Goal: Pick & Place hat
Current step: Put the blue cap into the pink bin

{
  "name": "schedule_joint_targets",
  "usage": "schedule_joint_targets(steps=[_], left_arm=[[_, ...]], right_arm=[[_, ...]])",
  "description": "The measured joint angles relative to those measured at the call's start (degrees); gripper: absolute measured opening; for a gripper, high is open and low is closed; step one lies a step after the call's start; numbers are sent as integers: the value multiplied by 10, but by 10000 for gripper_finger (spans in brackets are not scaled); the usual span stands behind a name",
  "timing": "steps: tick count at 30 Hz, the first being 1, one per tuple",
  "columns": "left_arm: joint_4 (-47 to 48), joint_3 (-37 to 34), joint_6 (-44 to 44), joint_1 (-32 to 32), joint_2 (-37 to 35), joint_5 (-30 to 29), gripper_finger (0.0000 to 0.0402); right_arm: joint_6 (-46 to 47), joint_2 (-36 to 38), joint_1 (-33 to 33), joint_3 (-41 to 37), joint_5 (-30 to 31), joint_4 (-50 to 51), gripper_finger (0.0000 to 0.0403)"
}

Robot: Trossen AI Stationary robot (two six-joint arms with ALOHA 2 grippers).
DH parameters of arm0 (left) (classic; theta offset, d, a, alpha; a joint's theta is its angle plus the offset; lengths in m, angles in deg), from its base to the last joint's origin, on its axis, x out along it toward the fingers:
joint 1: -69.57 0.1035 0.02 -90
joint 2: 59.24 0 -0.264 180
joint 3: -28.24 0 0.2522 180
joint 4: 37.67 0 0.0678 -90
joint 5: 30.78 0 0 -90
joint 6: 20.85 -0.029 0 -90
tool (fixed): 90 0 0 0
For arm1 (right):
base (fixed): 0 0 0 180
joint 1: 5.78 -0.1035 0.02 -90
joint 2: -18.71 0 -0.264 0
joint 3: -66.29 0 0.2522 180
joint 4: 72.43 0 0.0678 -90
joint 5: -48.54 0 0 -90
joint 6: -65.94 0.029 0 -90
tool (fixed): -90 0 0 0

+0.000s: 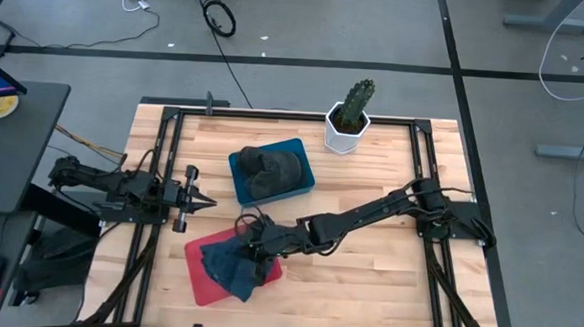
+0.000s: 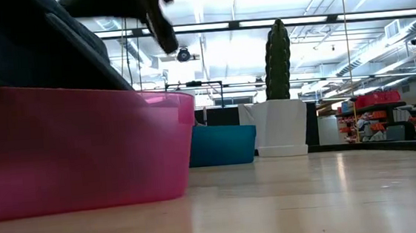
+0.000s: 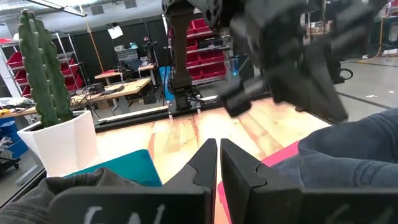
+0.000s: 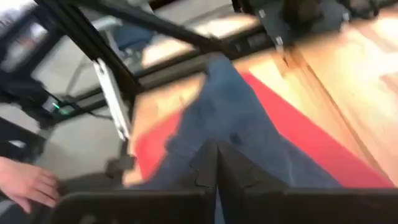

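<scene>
Two hats visible: blue denim hat [image 1: 232, 266] lying in red tray [image 1: 198, 279], gray hat [image 1: 271, 172] in blue tray [image 1: 239, 181]. Right gripper [image 1: 253, 247] above denim hat, jaws pressed together, probably just for release. Left gripper [image 1: 205, 201] parked aside, jaws closed, empty.

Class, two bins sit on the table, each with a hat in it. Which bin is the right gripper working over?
The red bin, holding the blue denim hat. The right gripper, shut and empty, is above it; the blue bin with the dark hat lies apart, toward the cactus.
</scene>
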Motion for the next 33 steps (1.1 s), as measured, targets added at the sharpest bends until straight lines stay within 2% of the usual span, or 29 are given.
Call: schedule_joint_targets(steps=[3, 10, 18, 24, 29, 33], left_arm=[[0, 0, 0, 0, 0, 0, 26], [0, 0, 0, 0, 0, 0, 25], [0, 0, 0, 0, 0, 0, 25], [0, 0, 0, 0, 0, 0, 26], [0, 0, 0, 0, 0, 0, 26], [0, 0, 0, 0, 0, 0, 26]], right_arm=[[6, -27, 3, 0, -7, -12, 4], [53, -106, 15, 0, -65, -70, 1], [64, -113, 25, 2, -72, -56, 1], [101, -110, 35, 3, -69, 26, 0], [125, -107, 35, 3, -66, 48, 0], [152, -87, 31, 2, -66, 122, 0]])
